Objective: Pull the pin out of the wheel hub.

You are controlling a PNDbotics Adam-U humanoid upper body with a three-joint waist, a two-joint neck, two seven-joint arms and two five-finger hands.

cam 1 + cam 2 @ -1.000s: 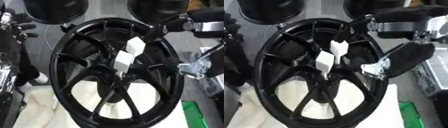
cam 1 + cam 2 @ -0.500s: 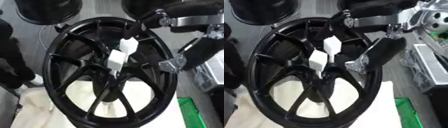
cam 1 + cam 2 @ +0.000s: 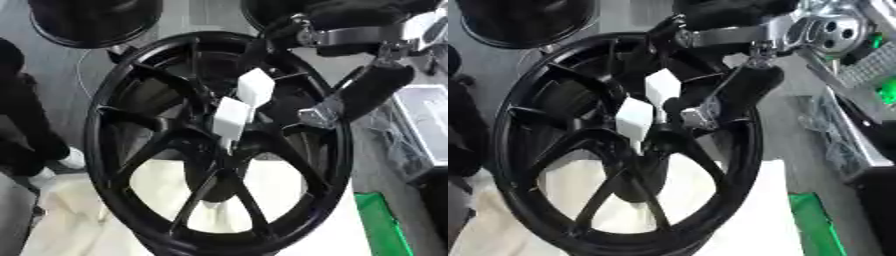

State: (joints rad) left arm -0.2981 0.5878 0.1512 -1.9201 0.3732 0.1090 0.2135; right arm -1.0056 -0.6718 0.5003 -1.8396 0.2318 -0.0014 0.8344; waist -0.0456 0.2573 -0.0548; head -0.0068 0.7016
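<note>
Black wheel (image 3: 140,150) on a pale cloth (image 3: 289,220), right hand (image 3: 350,100) over its rim.

Two white tags (image 3: 243,107) sit at the hub, one just above the other. The hand comes in from upper right, ending near them; its fingers are blurred. A green object (image 3: 385,225) lies at lower right.

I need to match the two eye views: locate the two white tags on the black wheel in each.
Left eye view: the white tags sit just above centre, over the hub.
Right eye view: the white tags sit left of centre.
Shared landmark: the green thing at the lower right.
</note>
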